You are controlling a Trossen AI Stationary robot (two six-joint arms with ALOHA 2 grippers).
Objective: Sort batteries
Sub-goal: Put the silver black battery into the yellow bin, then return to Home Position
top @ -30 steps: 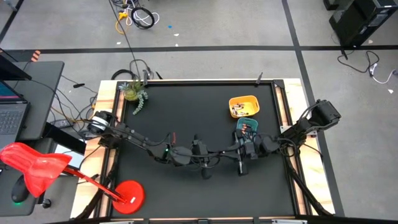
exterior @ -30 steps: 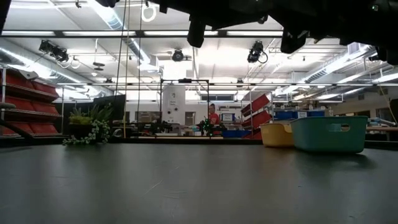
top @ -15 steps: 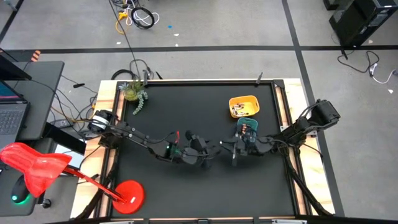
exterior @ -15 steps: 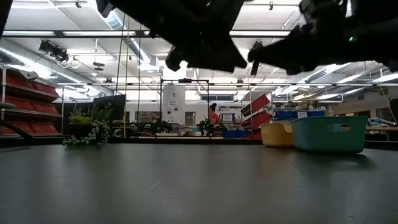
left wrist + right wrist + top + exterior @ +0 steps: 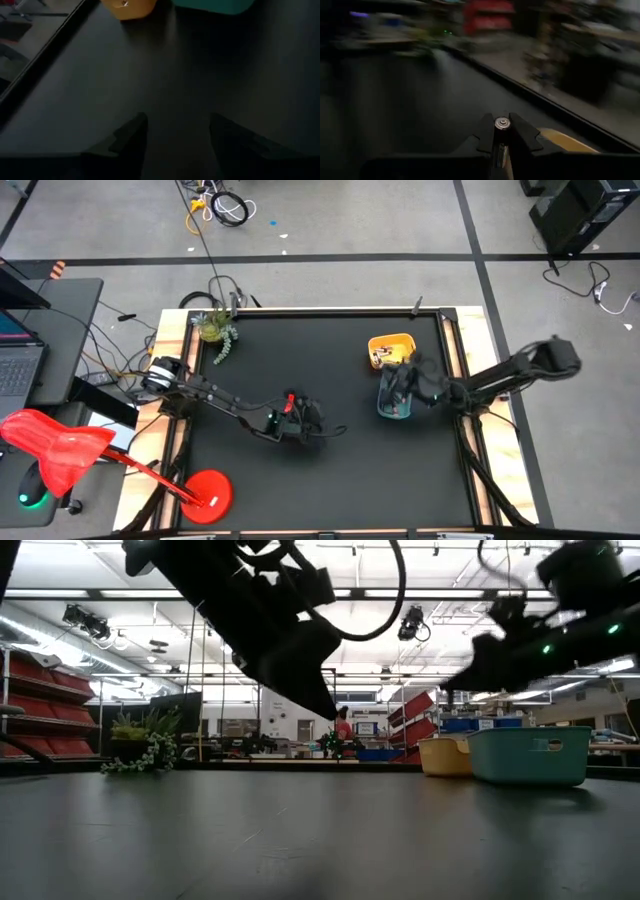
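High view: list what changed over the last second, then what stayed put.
The right end effector, shut on a battery, swung from mid-table to above the teal tray. The left end effector pulled back toward its own side and opened; nothing shows between its fingers. The yellow tray, the teal tray and the plant stayed put.

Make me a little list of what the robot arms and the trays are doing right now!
left end effector: open, empty, over bare table middle
right end effector: shut on a battery, above the teal tray
yellow tray: holds batteries, beside the teal tray
plant: far left corner
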